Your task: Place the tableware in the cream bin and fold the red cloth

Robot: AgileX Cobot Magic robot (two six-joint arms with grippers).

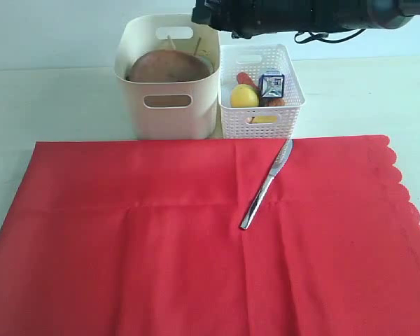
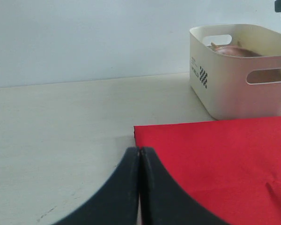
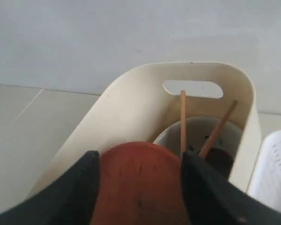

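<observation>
The red cloth [image 1: 161, 245] lies spread flat, with a silver table knife [image 1: 266, 185] lying on it right of centre. Behind it stands the cream bin [image 1: 168, 105], holding the reddish-brown plate [image 1: 166, 66] tilted on top and wooden chopsticks [image 1: 197, 46]. My right gripper [image 3: 140, 157] hangs open over the bin. The plate [image 3: 140, 183] shows between its fingers, and beyond it the chopsticks [image 3: 183, 122] stand in the pale bowl [image 3: 196, 129]. My left gripper [image 2: 139, 150] is shut and empty, raised by the cloth's [image 2: 215, 159] far left corner. Cup and spoon are hidden.
A white perforated basket [image 1: 260, 112] stands right of the cream bin, with a lemon [image 1: 243, 96], a milk carton [image 1: 271, 85] and other food in it. The right arm [image 1: 294, 14] stretches across the top above both bins. Bare pale table [image 2: 61, 131] lies left of the cloth.
</observation>
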